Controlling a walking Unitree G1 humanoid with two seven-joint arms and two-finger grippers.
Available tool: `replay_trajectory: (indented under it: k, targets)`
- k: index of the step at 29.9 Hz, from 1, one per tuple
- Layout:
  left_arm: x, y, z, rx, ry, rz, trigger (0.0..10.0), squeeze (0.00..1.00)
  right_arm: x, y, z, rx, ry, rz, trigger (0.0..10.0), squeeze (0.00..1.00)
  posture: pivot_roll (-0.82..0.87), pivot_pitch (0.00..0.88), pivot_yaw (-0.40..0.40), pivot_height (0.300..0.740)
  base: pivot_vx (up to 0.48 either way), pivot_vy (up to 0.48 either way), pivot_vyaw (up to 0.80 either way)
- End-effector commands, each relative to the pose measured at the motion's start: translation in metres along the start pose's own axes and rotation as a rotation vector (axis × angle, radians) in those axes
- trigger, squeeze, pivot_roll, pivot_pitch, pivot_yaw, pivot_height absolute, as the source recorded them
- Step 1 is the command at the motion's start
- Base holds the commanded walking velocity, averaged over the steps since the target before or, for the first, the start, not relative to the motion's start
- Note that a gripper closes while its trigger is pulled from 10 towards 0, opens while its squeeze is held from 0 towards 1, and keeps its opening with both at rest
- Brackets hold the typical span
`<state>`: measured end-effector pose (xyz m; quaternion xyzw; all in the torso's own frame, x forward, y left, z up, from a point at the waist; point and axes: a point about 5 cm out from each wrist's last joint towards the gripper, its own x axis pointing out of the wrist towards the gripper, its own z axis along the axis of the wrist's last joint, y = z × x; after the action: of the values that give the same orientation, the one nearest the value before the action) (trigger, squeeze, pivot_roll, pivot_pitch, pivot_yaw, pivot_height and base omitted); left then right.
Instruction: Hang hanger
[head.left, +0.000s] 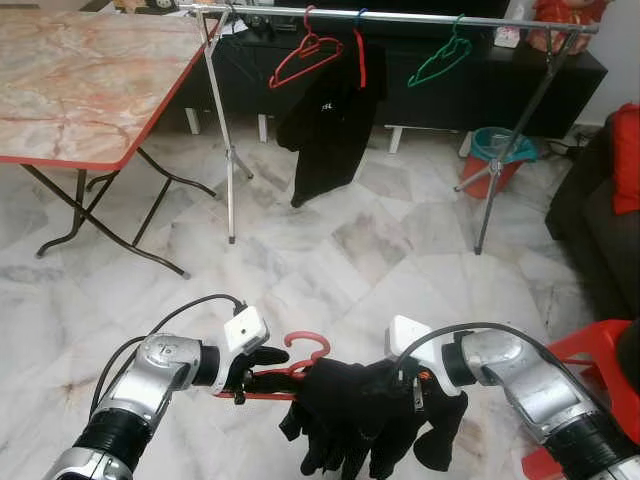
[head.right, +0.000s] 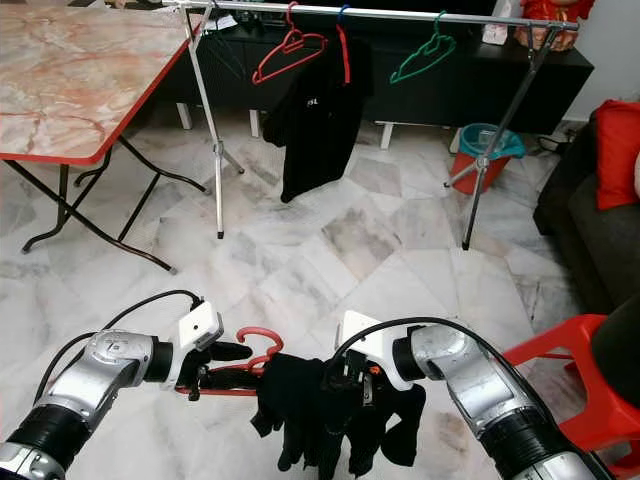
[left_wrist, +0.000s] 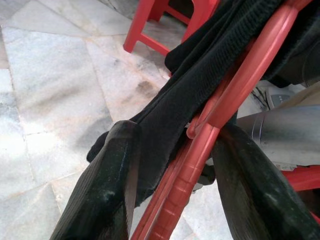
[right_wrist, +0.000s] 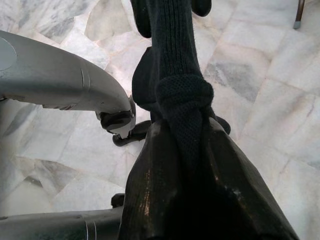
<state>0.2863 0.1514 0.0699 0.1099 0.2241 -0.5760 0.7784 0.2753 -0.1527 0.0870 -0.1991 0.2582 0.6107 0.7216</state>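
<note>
Carry step: left gripper (head.left: 243, 377) jaws open around red hanger (head.left: 300, 362), right gripper (head.left: 412, 385) jaws clamped on black garment (head.left: 350, 410), next needs lifting hook to clothes rail (head.left: 400, 17)

Hangers: four. Three on rail, top of frame: two red (head.left: 303, 58) (head.left: 359, 55), one green (head.left: 438, 60); one red hanger (head.left: 300, 362) at bottom centre. Black garments: two (head.left: 330, 120) (head.left: 360, 415). Tables: one (head.left: 85, 75), upper left. Grippers: two (head.left: 248, 375) (head.left: 408, 385).

table (head.left: 80, 90) left, rack (head.left: 400, 17) ahead
</note>
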Motion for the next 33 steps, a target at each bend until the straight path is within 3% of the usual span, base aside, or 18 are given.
replay_trajectory:
  k: [1,6,7,8,33]
  targets:
    - [0.0009,-0.0026,0.0009,0.018,0.013,-0.017,10.0,0.00,-0.0003,0.0001,0.0045,-0.022,-0.006,0.008,10.0,0.00,0.02,0.111,-0.064,0.740,0.000,0.000,0.00]
    - [0.0041,-0.0034,0.0020,0.016,0.011,-0.022,9.8,0.00,0.0000,0.0003,0.0043,-0.021,-0.006,0.008,10.0,0.00,0.02,0.113,-0.064,0.740,0.000,0.000,0.00]
    - [0.0049,-0.0036,0.0021,0.013,0.009,-0.023,3.2,0.00,0.0001,0.0004,0.0042,-0.020,-0.006,0.008,10.0,0.00,0.02,0.113,-0.064,0.740,0.000,0.000,0.00]
    - [0.0053,-0.0034,0.0021,0.011,0.009,-0.021,0.0,0.00,0.0002,0.0005,0.0041,-0.020,-0.006,0.008,10.0,0.00,0.02,0.113,-0.064,0.740,0.000,0.000,0.00]
    - [0.0063,-0.0015,0.0072,0.025,-0.011,-0.017,0.0,0.00,0.0005,0.0011,0.0010,-0.015,0.005,0.006,10.0,0.00,0.02,0.110,-0.061,0.740,0.000,0.000,0.00]
